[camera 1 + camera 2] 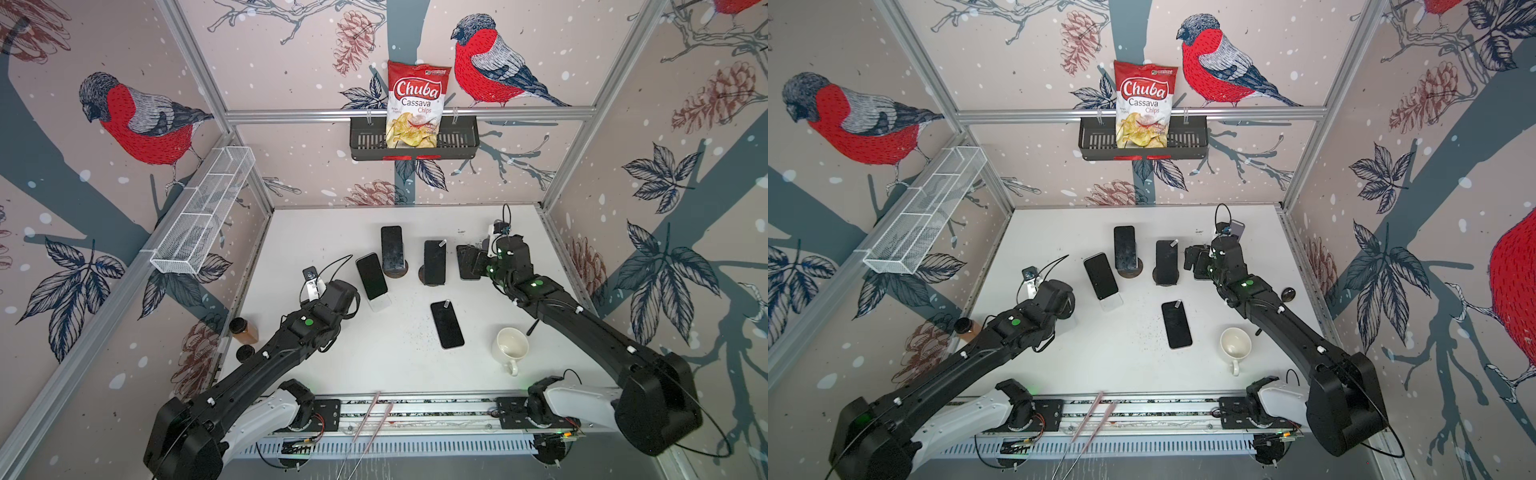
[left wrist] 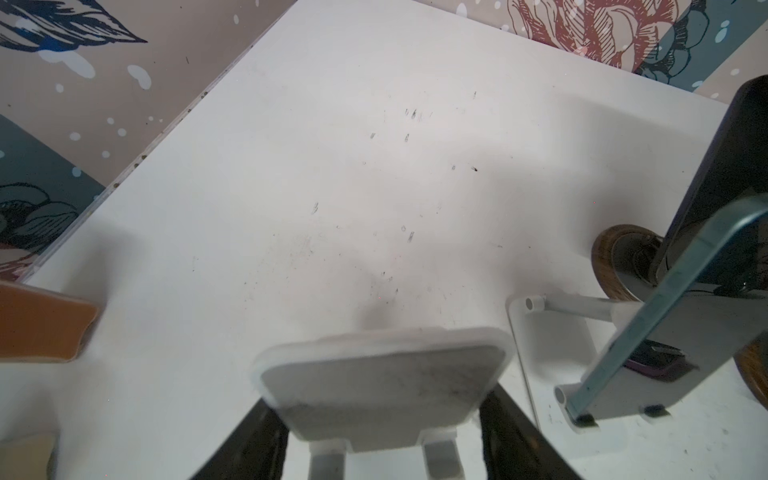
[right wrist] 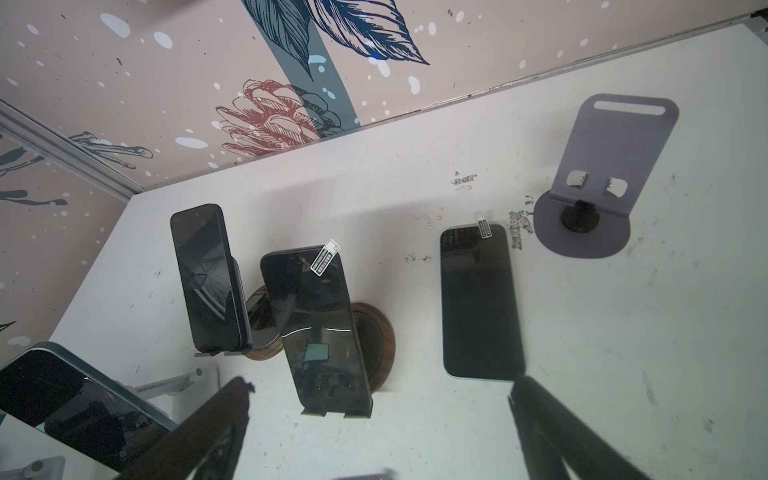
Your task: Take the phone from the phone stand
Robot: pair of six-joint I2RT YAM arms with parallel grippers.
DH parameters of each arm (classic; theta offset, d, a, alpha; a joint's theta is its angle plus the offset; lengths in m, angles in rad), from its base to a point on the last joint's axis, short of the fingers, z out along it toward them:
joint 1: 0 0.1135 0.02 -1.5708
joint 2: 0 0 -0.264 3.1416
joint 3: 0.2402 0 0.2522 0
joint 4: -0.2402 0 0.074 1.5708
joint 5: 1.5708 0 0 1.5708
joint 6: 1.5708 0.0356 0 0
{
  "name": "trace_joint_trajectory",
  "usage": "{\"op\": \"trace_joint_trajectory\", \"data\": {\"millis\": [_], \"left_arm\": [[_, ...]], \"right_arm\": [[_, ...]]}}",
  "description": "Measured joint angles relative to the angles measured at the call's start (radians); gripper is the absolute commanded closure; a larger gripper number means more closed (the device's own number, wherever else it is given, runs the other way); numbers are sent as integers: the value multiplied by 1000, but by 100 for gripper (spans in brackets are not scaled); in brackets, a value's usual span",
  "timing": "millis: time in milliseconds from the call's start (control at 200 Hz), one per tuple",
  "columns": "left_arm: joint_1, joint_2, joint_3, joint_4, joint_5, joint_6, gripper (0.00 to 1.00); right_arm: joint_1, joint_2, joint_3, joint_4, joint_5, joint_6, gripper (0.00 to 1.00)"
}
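Right tool [image 3: 378,384] gapes wide, empty. One phone [image 3: 482,303] lies flat on the desk [image 3: 623,332] just ahead, the purple stand [image 3: 598,178] beyond it bare, so that removal looks done. Left tool [image 2: 378,399] clamps an empty white stand [image 2: 382,370].

Black phones [image 1: 446,324], white table [image 1: 332,232], cream mug [image 1: 510,343], red-and-white chip bag [image 1: 417,104]

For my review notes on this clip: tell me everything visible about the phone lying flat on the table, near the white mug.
The flat phone is a slim dark slab with rounded corners, a glossy black glass screen facing up, and a pale metallic-looking edge. A small white barcode sticker sits at its far end. It lies flat on the white table, on no stand, long axis running roughly front to back, slightly angled. The white mug stands beside it without touching. Neither gripper touches it. Fine dark specks dot the table around it.
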Motion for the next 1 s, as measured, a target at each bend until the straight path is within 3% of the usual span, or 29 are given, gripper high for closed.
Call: {"op": "trace_joint_trajectory", "data": {"millis": [210, 606, 996], "left_arm": [[121, 80, -3, 189, 76, 151, 37], [252, 268, 48, 490, 231, 412, 37], [299, 441, 82, 662, 304, 502, 36]], "right_arm": [[2, 4, 11, 0, 0, 0, 1], [1, 63, 34, -6, -1, 0, 1], [2, 73, 46, -7, -3, 0, 1]]}}
